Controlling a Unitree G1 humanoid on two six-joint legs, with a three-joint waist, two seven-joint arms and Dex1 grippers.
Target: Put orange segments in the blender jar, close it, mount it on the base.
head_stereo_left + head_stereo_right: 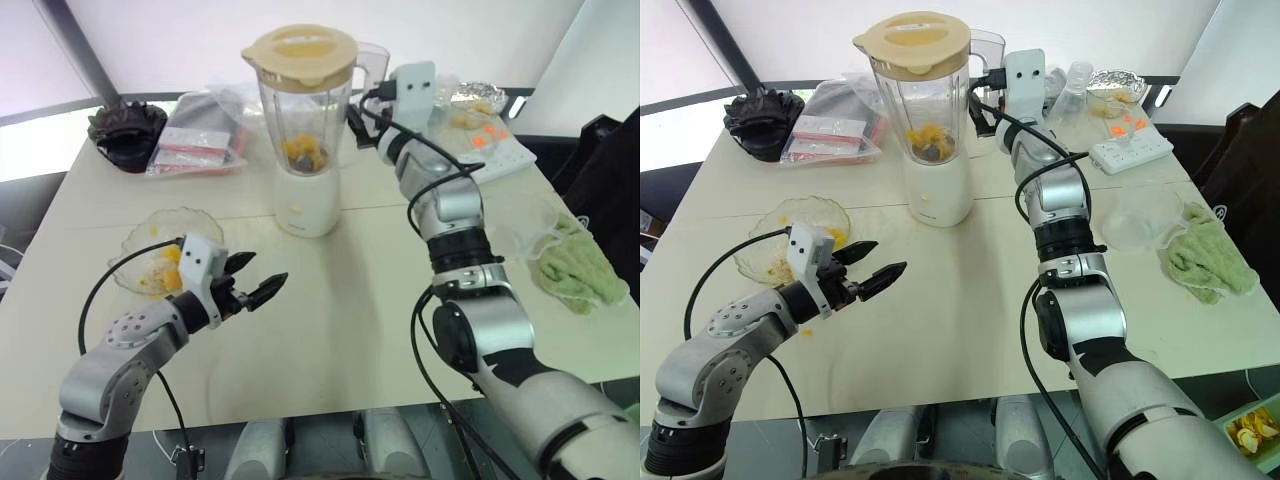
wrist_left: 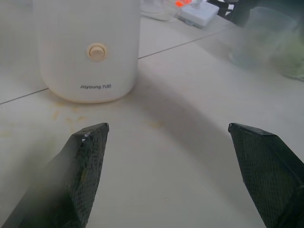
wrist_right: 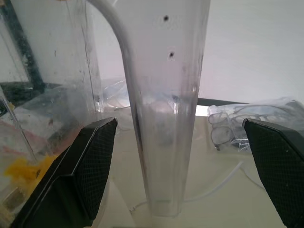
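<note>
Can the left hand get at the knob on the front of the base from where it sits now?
Probably yes. The left hand hangs open, low over the table, aimed toward the base, and the knob faces it with bare tabletop between. The shallow bowl sits off to its side, out of that path.

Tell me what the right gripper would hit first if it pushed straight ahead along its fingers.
Most likely the blender jar's handle. In the right wrist view the clear handle stands directly between the open fingers of the right gripper, with the blender jar wall just beside it. How much gap remains is unclear.
</note>
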